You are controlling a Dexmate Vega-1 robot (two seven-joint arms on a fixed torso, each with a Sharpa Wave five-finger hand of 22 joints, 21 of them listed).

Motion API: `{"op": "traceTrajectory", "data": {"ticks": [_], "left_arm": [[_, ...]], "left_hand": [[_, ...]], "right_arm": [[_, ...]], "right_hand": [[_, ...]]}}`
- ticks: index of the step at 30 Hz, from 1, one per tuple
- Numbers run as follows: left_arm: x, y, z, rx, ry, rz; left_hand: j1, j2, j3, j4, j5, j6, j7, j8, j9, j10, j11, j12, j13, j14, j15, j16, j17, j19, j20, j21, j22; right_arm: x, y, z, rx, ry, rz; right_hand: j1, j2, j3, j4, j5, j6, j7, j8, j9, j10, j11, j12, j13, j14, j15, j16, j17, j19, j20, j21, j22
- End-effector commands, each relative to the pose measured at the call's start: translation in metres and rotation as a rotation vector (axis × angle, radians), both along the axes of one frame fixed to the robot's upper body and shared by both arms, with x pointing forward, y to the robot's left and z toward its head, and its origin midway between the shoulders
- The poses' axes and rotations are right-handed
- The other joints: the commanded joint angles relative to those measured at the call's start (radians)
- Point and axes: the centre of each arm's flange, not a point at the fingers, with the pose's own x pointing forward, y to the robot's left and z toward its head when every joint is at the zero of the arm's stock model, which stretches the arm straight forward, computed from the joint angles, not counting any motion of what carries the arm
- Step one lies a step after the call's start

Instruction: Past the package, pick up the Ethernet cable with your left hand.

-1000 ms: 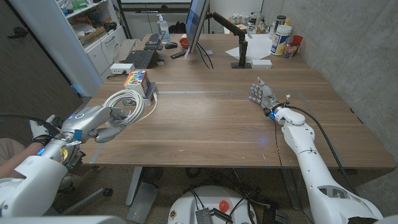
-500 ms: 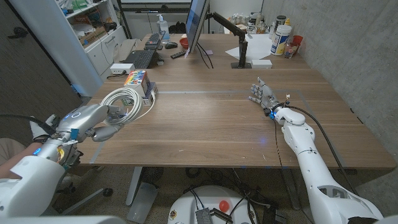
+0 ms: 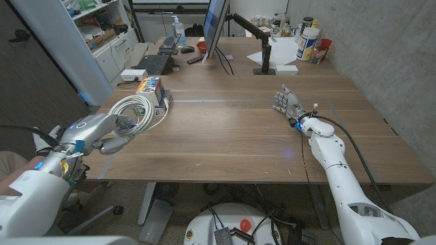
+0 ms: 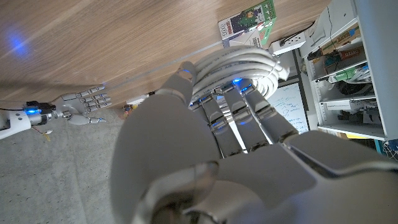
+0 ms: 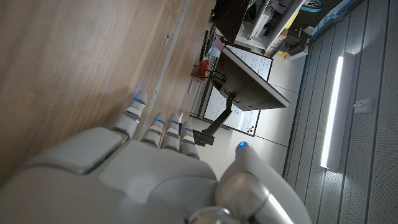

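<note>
Ethernet cable (image 3: 139, 110), coiled beside the package (image 3: 151, 86), is gripped at its near edge by the left hand (image 3: 112, 129), whose fingers (image 4: 239, 112) are curled into the coil.

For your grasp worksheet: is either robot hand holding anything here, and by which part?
The left hand grips the coiled white Ethernet cable by the near side of its loop. The right hand holds nothing.

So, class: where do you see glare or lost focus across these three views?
Head view: sharp, with a pale sheen across the table middle. Left wrist view: the left hand close up looks soft, with a blue glow spot on the wood. Right wrist view: a bright wall light strip glares; the right hand is blurred.
</note>
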Motion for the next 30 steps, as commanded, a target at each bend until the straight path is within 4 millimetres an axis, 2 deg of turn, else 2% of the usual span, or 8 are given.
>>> {"op": "traceTrajectory", "data": {"ticks": [1,30], "left_arm": [[-0.0017,0.002,-0.0019,0.004,0.004,0.016],[0.0009,0.0029,-0.0066,0.001,0.005,0.012]], "left_hand": [[0.15,0.149,-0.001,0.001,0.002,0.101,-0.043,0.037,0.019,0.03,-0.023,0.003,0.009,0.011,-0.144,0.001,0.005,-0.003,-0.027,0.006,0.001],[0.152,0.15,-0.007,0.003,0.003,0.099,-0.042,0.039,0.017,0.031,-0.023,-0.003,0.013,0.015,-0.144,-0.004,0.007,-0.008,-0.027,0.02,-0.001]], "right_arm": [[-0.0002,0.0001,-0.0003,0.007,0.002,0.003],[-0.0021,-0.0013,-0.0006,0.011,0.0,0.002]], "right_hand": [[-0.01,-0.005,-0.004,-0.001,0.003,0.0,-0.002,0.001,0.004,0.001,0.002,0.004,-0.001,-0.003,0.0,0.002,0.003,-0.003,0.001,0.0,0.003],[-0.04,-0.01,-0.021,0.019,0.003,0.002,-0.001,0.003,0.005,0.002,0.005,0.006,0.0,-0.007,0.009,0.005,0.007,-0.006,0.005,0.0,0.004]]}}
